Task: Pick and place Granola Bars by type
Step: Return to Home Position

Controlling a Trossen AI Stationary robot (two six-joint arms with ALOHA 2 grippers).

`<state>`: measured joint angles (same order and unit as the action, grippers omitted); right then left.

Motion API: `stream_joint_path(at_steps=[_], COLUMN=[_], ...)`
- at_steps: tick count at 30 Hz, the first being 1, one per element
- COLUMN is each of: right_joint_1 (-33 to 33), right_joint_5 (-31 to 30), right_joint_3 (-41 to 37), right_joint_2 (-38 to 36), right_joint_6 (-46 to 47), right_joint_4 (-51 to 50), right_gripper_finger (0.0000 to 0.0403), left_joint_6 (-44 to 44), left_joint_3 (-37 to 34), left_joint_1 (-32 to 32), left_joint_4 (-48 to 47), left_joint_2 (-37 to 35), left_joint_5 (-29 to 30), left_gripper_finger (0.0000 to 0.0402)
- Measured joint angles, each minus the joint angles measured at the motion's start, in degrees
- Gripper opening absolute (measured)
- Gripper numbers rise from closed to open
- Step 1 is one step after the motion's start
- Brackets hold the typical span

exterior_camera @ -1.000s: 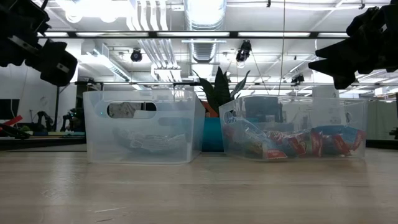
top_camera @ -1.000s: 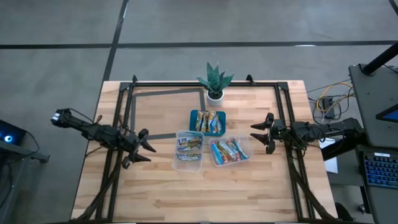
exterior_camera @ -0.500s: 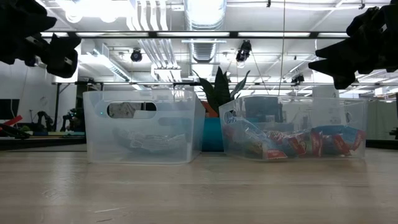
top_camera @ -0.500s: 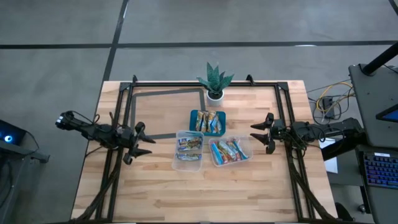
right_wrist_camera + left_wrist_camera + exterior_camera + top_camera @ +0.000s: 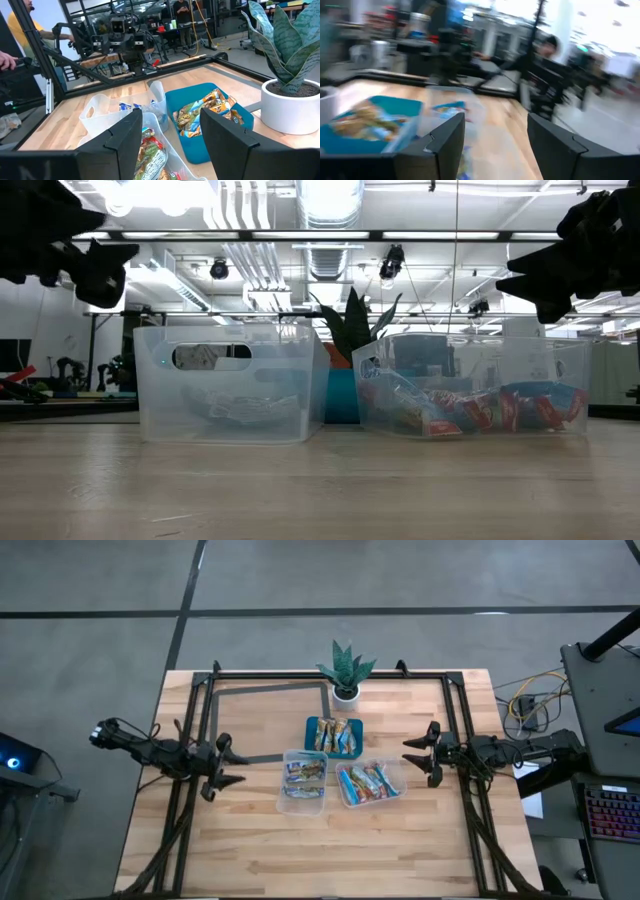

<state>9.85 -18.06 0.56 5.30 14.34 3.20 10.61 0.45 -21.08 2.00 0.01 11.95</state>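
Observation:
Granola bars lie in three containers mid-table: a teal tray (image 5: 334, 735) with tan and blue bars, a clear tub (image 5: 304, 781) with silver-blue bars, and a clear tub (image 5: 370, 783) with red, orange and blue bars. My left gripper (image 5: 227, 762) is open and empty, above the table left of the tubs. My right gripper (image 5: 418, 754) is open and empty, right of the tubs. In the right wrist view the teal tray (image 5: 210, 112) and a tub (image 5: 125, 112) show ahead of the open fingers.
A potted plant (image 5: 345, 670) stands behind the teal tray at the table's far side. A black frame (image 5: 200, 700) runs along the table's edges. Bare wood lies in front of the tubs. People show in the room beyond in the right wrist view (image 5: 20, 30).
My left gripper has drawn back a little toward the table's far edge, away from the tubs, and has turned, staying open. The left wrist view is blurred with motion. My right arm and the containers have kept still.

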Motion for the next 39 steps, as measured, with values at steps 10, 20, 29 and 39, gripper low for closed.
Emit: stream_joint_path(at_steps=[10, 20, 29, 39], right_joint_1=[0.00, 0.02, 0.01, 0.02], right_joint_5=[0.01, 0.02, 0.01, 0.00], right_joint_3=[0.00, 0.00, 0.00, 0.00], right_joint_2=[0.00, -0.02, -0.02, -0.02], right_joint_6=[0.00, 0.00, 0.01, -0.01], right_joint_4=[0.01, 0.00, 0.01, 0.02], right_gripper_finger=[0.0189, 0.0189, 0.0189, 0.0189], left_joint_6=[4.42, 4.42, 4.40, 4.40], left_joint_3=[-0.02, -0.04, -0.04, -0.04], left_joint_1=[0.09, 0.02, 0.02, 0.02], left_joint_4=[1.42, 1.44, 1.44, 1.44], left_joint_2=[0.00, 0.92, 1.25, 1.25], left_joint_5=[17.70, 19.41, 19.25, 19.23], left_gripper_finger=[0.0197, 0.0197, 0.0197, 0.0197])
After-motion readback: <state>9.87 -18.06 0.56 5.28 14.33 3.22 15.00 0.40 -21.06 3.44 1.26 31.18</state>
